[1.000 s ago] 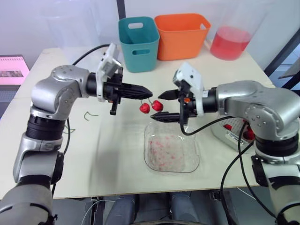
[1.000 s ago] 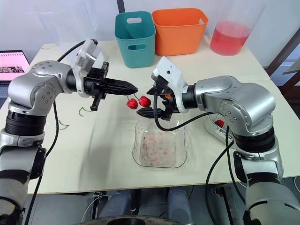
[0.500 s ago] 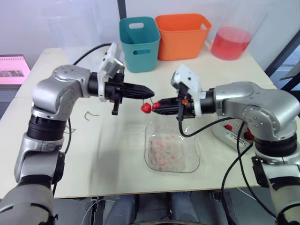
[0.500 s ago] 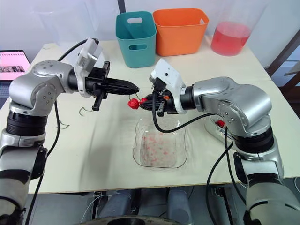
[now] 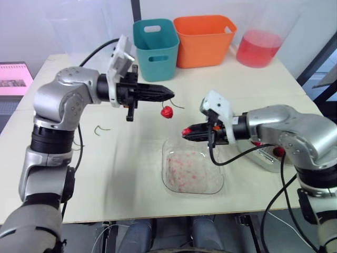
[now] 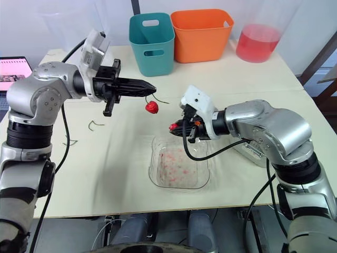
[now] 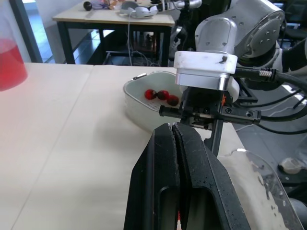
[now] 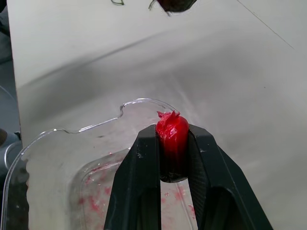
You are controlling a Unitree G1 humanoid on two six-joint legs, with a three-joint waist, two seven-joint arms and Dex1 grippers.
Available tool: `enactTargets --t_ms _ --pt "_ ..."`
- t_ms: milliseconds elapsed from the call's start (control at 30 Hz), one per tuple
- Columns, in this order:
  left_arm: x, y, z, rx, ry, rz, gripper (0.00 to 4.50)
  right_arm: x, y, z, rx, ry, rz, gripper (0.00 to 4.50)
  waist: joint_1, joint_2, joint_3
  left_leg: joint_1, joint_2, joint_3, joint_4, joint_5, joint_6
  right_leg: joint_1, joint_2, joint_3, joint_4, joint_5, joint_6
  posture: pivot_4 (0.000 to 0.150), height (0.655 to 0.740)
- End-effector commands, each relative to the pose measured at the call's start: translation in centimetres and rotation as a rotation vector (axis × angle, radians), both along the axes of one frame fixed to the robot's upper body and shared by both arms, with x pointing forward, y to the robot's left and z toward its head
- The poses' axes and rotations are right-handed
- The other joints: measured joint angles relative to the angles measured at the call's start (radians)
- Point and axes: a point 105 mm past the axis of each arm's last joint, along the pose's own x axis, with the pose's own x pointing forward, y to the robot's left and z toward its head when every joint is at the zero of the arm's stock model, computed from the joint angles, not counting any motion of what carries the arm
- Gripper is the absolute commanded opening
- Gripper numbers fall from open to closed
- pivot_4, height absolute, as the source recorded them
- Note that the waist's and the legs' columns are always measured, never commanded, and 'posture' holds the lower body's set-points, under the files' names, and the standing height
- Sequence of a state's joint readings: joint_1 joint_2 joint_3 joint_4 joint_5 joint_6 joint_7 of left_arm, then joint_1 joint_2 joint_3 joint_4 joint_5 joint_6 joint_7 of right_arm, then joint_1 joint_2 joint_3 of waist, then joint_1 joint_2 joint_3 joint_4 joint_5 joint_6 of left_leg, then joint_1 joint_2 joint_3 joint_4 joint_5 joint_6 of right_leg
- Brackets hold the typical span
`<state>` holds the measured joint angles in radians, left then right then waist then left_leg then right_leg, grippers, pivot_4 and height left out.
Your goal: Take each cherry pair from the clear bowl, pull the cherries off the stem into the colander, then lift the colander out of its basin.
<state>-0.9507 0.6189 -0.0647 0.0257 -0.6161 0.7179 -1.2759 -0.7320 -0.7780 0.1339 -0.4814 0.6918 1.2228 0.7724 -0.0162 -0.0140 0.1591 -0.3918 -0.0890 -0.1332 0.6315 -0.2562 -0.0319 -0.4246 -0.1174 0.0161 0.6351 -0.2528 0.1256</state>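
My left gripper (image 5: 169,94) is shut on a thin green stem, and one red cherry (image 5: 167,112) hangs from it above the table. My right gripper (image 5: 187,132) is shut on a second cherry (image 8: 172,134), which is torn at the top. It holds it low over the far rim of the clear bowl (image 5: 192,171). The bowl holds red juice smears. The white colander in its basin (image 7: 136,98) stands at the right, with cherries (image 7: 163,95) inside, and is largely hidden behind my right arm in the eye views.
A teal bin (image 5: 156,48), an orange bin (image 5: 204,39) and a tub of red liquid (image 5: 258,47) line the far edge of the table. Loose green stems (image 5: 101,128) lie on the table under my left arm.
My right gripper closed on one cherry and pulled it off the pair, moving right and down toward the bowl. My left gripper rose slightly, keeping the stem with the other cherry.
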Motion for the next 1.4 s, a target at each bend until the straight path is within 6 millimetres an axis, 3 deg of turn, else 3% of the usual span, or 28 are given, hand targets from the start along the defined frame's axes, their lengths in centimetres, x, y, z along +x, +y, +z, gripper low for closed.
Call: enactTargets --t_ms 33,167,333,433,600,700,733,800,967,1000,1100,1200,1267,1400 --pt "-0.3 0.2 0.6 -0.006 -0.050 0.015 0.00 1.0 -2.7 3.3 0.054 -0.174 -0.120 0.71 0.004 0.000 0.000 0.000 0.000 0.000 0.000 0.000 0.000 0.000 0.000 0.000 0.000 0.000 0.000 0.150 0.7400" --pt "0.1 0.4 0.0 0.003 -0.068 0.046 0.00 3.0 -9.4 5.8 0.080 -0.355 -0.405 0.71 0.008 0.000 0.000 0.000 -0.001 0.000 0.001 0.000 0.000 0.001 -0.001 0.000 0.000 0.000 0.000 0.150 0.7400" --pt "0.4 0.3 -0.4 -0.005 -0.074 0.061 0.00 2.5 -17.7 4.7 -0.063 -0.366 -0.654 0.71 0.006 0.000 0.000 0.000 -0.001 0.002 0.001 0.000 0.000 0.002 0.000 0.000 -0.001 0.000 0.000 0.150 0.7400" --pt "0.6 0.2 -0.8 -0.004 -0.072 0.064 0.00 1.3 -20.3 3.0 -0.101 -0.296 -0.700 0.71 0.002 0.000 0.000 0.000 -0.001 0.005 0.000 0.000 0.001 0.002 0.000 0.000 -0.001 0.000 0.000 0.150 0.7400" --pt "0.9 0.1 -1.2 -0.003 -0.066 0.064 0.00 0.3 -21.9 0.3 -0.120 -0.199 -0.740 0.71 -0.003 0.000 0.000 0.002 0.000 0.008 0.000 -0.001 0.001 0.002 0.002 0.002 0.001 0.000 0.000 0.150 0.7400" --pt "1.1 0.0 -1.3 -0.004 -0.065 0.064 0.00 0.6 -22.2 -0.9 -0.122 -0.189 -0.753 0.71 0.002 0.000 0.000 0.002 0.000 0.008 0.001 -0.001 0.001 0.002 0.001 0.002 0.001 0.000 0.000 0.150 0.7400" --pt "1.2 -0.1 -1.4 -0.003 -0.065 0.065 0.00 0.9 -22.4 -1.1 -0.119 -0.196 -0.764 0.99 0.003 0.000 0.000 0.002 0.000 0.008 0.001 0.000 0.001 0.002 0.001 0.002 0.001 0.000 0.000 0.150 0.7400" --pt "1.3 -0.1 -1.5 0.000 -0.066 0.068 0.00 1.2 -22.6 -1.3 -0.108 -0.201 -0.779 1.66 0.003 0.000 0.000 0.002 0.000 0.008 0.001 0.000 0.001 0.002 0.001 0.002 0.001 0.000 0.000 0.150 0.7400" --pt "1.5 0.3 -1.6 0.003 -0.066 0.082 0.00 1.4 -22.5 -1.1 -0.089 -0.209 -0.775 4.26 0.004 0.000 0.000 0.002 0.000 0.008 0.001 0.000 0.001 0.002 0.000 0.002 0.001 0.000 0.000 0.150 0.7400" --pt "1.5 0.4 -1.6 0.003 -0.066 0.085 0.00 1.5 -22.5 -0.8 -0.076 -0.217 -0.782 4.49 0.004 0.000 0.000 0.002 0.000 0.008 0.001 0.000 0.001 0.002 0.000 0.002 0.001 0.000 0.000 0.150 0.7400" --pt "1.5 0.6 -1.6 0.001 -0.066 0.092 0.00 1.7 -22.2 0.5 -0.035 -0.246 -0.782 4.49 0.004 0.000 0.000 0.002 0.000 0.008 0.001 0.000 0.001 0.002 0.000 0.002 0.001 0.000 0.000 0.150 0.7400" --pt "1.5 0.8 -1.2 -0.007 -0.069 0.097 0.00 1.9 -18.7 3.2 0.101 -0.252 -0.664 4.49 -0.001 0.000 0.000 0.002 0.001 0.008 0.001 0.000 0.001 0.002 0.000 0.002 0.001 0.000 0.000 0.150 0.7400" --pt "1.5 0.9 -0.7 -0.014 -0.074 0.097 0.00 1.6 -14.5 4.6 0.198 -0.227 -0.501 4.49 -0.005 0.001 0.000 0.002 0.001 0.005 0.001 0.000 0.001 0.002 0.001 0.002 0.001 0.000 0.000 0.150 0.7400" --pt "1.2 0.8 0.4 -0.034 -0.091 0.087 0.00 1.1 -7.9 5.4 0.335 -0.157 -0.269 4.49 -0.001 0.000 0.000 0.001 0.002 0.002 0.001 0.000 0.001 0.002 0.002 0.001 0.000 0.000 0.000 0.150 0.7400"
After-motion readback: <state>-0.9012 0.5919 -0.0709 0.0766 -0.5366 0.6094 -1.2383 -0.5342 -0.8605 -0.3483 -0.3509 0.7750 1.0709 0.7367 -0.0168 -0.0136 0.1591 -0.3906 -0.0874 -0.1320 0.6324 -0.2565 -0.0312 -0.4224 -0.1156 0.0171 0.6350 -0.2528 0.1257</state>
